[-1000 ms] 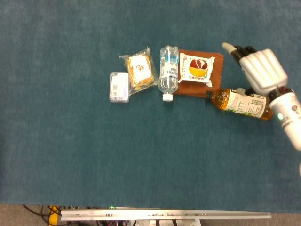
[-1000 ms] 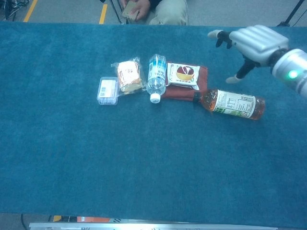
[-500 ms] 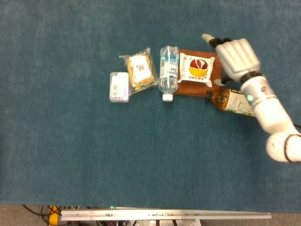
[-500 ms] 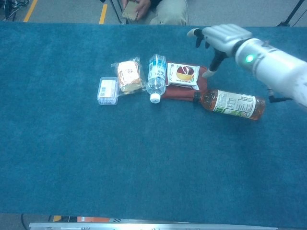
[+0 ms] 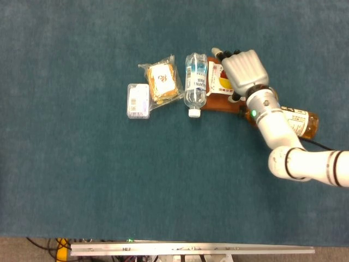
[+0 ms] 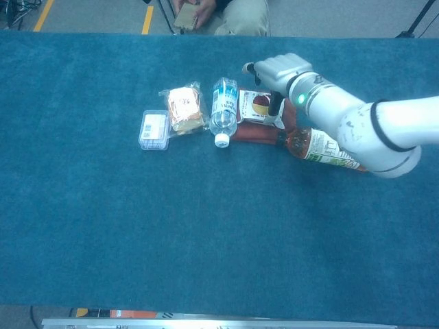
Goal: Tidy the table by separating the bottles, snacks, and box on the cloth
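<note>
My right hand (image 5: 242, 68) (image 6: 274, 72) hovers open over the white snack packet (image 5: 217, 76) (image 6: 257, 104), fingers spread, holding nothing; whether it touches the packet I cannot tell. The packet lies on a red-brown cloth (image 5: 218, 102) (image 6: 255, 133). A clear water bottle (image 5: 194, 82) (image 6: 223, 110) lies just left of the cloth. Further left are an orange snack bag (image 5: 162, 81) (image 6: 184, 107) and a small clear plastic box (image 5: 138, 100) (image 6: 153, 128). An amber tea bottle (image 5: 299, 121) (image 6: 321, 147) lies right of the cloth, partly hidden under my right forearm. My left hand is out of both views.
The blue tabletop carpet (image 5: 109, 180) stretches wide in front of and to the left of the objects. A seated person (image 6: 226, 12) is at the table's far edge. A metal rail (image 5: 191, 249) runs along the near edge.
My right hand has swept left from beyond the tea bottle to above the snack packet on the cloth. The forearm now covers part of the tea bottle. The objects have not moved.
</note>
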Robot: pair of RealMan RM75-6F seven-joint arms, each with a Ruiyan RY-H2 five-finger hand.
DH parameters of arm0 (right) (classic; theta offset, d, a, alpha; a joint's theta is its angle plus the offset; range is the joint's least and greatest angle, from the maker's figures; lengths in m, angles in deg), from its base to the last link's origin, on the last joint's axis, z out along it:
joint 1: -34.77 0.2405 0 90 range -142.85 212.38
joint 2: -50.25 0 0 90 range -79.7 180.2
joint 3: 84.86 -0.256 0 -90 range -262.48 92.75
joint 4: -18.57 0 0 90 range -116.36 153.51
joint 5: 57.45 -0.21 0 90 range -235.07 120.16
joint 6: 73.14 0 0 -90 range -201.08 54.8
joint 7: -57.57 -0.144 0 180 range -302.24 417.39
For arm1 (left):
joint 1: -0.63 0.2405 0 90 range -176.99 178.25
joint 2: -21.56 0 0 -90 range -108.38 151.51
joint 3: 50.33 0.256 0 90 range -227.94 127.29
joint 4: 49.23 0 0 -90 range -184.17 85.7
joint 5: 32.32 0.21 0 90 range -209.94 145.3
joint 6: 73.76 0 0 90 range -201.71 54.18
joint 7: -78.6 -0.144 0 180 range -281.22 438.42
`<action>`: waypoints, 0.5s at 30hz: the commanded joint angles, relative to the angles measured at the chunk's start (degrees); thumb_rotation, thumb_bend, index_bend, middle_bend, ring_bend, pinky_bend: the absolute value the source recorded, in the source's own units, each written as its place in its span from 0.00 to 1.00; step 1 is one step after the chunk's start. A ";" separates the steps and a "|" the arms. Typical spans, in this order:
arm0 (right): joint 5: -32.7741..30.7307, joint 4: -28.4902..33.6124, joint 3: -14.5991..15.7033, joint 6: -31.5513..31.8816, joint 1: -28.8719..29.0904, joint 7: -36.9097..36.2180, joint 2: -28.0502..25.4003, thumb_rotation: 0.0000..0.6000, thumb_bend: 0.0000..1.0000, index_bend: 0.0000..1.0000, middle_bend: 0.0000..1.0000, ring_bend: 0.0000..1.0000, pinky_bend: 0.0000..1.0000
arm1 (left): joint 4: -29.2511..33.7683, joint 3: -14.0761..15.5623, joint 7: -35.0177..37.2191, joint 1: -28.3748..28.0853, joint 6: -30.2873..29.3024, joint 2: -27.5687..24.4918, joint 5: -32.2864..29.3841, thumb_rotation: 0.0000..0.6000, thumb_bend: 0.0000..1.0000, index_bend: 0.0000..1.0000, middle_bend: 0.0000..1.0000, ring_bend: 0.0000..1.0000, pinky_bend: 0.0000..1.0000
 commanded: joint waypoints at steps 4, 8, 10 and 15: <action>-0.24 -3.27 0.95 0.34 0.78 0.35 2.71 1.00 0.00 0.05 0.28 0.28 0.59 | -0.37 0.00 0.35 0.15 0.09 0.00 -0.24 1.00 0.42 0.11 0.12 0.06 0.04; -0.43 -4.94 1.27 0.09 1.00 0.57 3.92 1.00 0.00 0.05 0.28 0.28 0.59 | -0.64 0.06 0.57 0.07 0.50 0.10 -0.34 1.00 0.42 0.11 0.12 0.06 0.04; -0.57 -5.84 1.41 0.02 1.11 0.78 4.56 1.00 0.00 0.05 0.28 0.28 0.59 | -0.77 0.11 0.74 0.05 0.57 0.16 -0.24 1.00 0.42 0.11 0.12 0.06 0.04; -1.42 -8.00 1.06 -0.63 1.26 0.69 5.95 1.00 0.00 0.05 0.28 0.29 0.59 | -1.06 0.07 1.10 0.13 0.58 0.19 -0.34 1.00 0.42 0.11 0.12 0.06 0.04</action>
